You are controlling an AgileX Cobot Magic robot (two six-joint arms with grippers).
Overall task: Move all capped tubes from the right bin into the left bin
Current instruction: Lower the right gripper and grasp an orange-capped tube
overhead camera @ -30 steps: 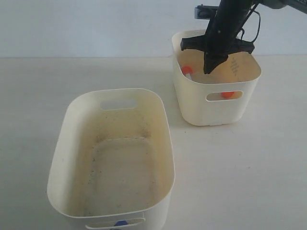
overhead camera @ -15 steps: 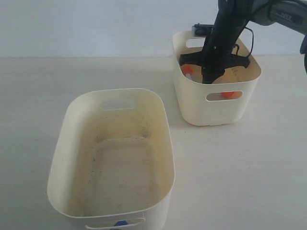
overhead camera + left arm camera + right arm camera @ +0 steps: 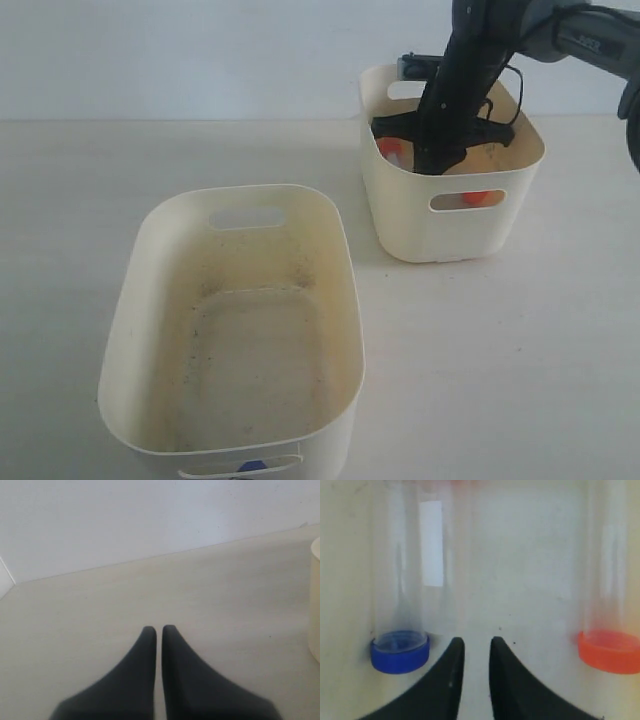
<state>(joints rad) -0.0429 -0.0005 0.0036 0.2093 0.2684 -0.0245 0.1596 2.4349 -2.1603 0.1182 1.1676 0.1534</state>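
The right bin (image 3: 450, 238) stands at the back right, with my right gripper (image 3: 436, 162) lowered inside it. In the right wrist view the right gripper (image 3: 476, 641) is a little open over the bin floor, with nothing between its fingers. A blue-capped tube (image 3: 400, 652) lies to one side of it and an orange-capped tube (image 3: 610, 652) to the other, neither touched. Orange caps (image 3: 390, 148) show inside the bin and through its slot (image 3: 474, 198). The left bin (image 3: 135, 300) stands front left; a blue cap (image 3: 252, 466) shows through its near slot. My left gripper (image 3: 159, 628) is shut over bare table.
The pale table (image 3: 500, 380) runs around both bins, and a white wall rises behind it. The right arm (image 3: 480, 40) comes in from the top right. A cream bin wall (image 3: 315, 605) shows at the edge of the left wrist view.
My right gripper has gone down deeper into the right bin over the last second. The bins have not moved.
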